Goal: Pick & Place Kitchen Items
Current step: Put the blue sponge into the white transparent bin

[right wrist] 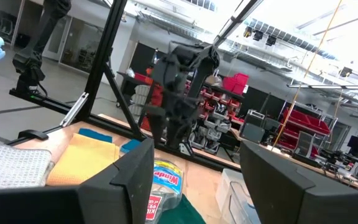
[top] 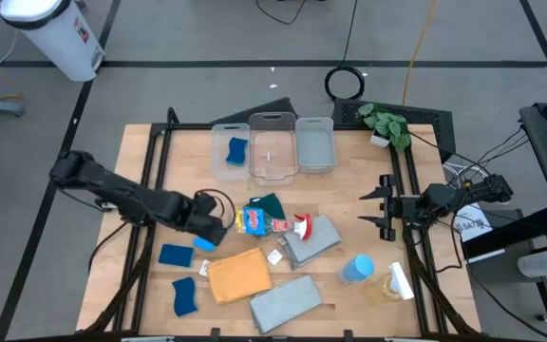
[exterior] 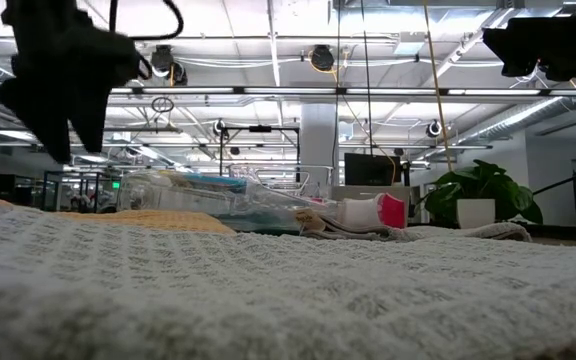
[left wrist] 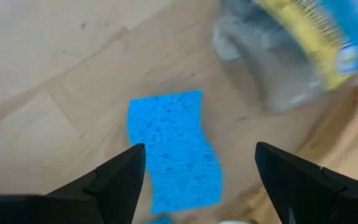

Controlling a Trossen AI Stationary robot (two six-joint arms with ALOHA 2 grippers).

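Barely started imo: one blue sponge point(top: 236, 150) in left clear bin point(top: 218, 158), rest scattered on counter point(top: 340, 204). Left gripper point(top: 204, 241) hovers over small wavy-edged sponge point(left wrist: 174, 149), flat near orange cloth point(top: 238, 277), fingers wide, empty. Right gripper point(top: 370, 208) parked at right edge, fingers half open.

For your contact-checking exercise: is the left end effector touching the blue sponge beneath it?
Apart. The left wrist view shows the left end effector open, its fingers hanging above the blue sponge, which lies flat on the table.
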